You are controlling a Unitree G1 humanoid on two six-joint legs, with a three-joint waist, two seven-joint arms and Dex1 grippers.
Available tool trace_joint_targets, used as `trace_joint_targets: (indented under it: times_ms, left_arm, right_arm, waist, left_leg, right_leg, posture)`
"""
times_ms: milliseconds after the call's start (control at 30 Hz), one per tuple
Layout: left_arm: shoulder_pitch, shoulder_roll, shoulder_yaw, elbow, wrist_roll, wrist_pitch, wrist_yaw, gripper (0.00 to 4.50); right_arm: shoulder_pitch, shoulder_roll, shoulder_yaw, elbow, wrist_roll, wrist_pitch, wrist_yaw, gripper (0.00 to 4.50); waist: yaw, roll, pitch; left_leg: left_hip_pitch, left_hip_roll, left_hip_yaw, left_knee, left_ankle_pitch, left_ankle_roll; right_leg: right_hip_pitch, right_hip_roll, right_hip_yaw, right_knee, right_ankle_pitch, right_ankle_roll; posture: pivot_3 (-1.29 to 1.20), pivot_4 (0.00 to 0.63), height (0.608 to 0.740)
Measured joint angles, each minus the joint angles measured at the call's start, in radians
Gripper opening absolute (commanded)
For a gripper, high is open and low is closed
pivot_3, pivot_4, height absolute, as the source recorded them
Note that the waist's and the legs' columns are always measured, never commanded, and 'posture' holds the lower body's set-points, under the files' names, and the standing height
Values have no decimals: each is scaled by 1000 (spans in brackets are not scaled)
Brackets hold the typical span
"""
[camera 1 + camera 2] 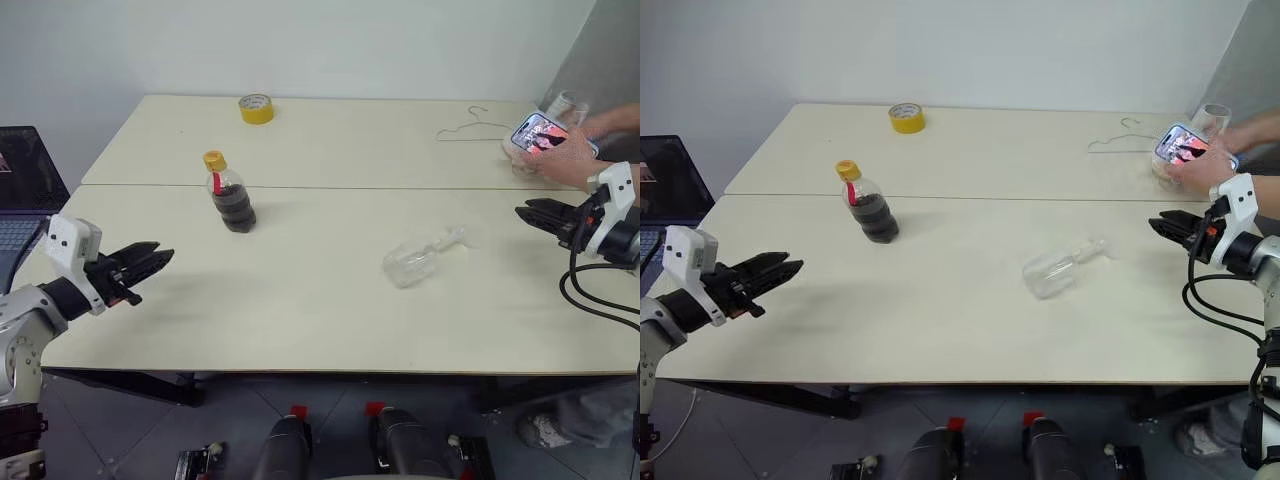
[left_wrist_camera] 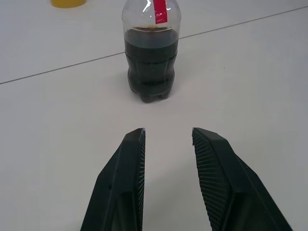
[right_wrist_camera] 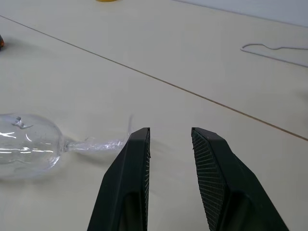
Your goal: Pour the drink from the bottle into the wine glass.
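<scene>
Cream table (image 1: pixel 330 320): squat yellow-capped bottle (image 1: pixel 230 195), glass (image 1: pixel 420 258) toppled.

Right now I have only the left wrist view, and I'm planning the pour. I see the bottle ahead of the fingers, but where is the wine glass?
Observer: The wine glass lies on its side on the table, to the robot's right of the bottle.
Operator: Which way does it point?
Observer: Its foot points toward the right gripper, whose fingers are open and hold nothing.
Operator: My view cuts off the bottle's top. Is it opened?
Observer: No, the yellow cap is on it.
</scene>
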State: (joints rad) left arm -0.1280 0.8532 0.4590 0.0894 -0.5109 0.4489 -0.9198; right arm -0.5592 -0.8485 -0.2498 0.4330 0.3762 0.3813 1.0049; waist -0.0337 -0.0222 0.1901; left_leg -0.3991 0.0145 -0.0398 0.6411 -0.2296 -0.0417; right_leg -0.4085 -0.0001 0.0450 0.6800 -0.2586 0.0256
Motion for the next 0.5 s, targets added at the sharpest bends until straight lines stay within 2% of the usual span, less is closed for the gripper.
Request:
trace_joint_targets:
  times_ms: [500]
  left_arm:
    - [-21,-17,0,13,13,-25,40,1600]
  right_arm:
    - [0,0,0,-57,4,44,38,1462]
  waist:
    - [0,0,0]
  left_leg:
    - [0,0,0,1,0,0]
  right_leg:
    - [0,0,0,0,0,0]
  posture:
    - [0,150,740]
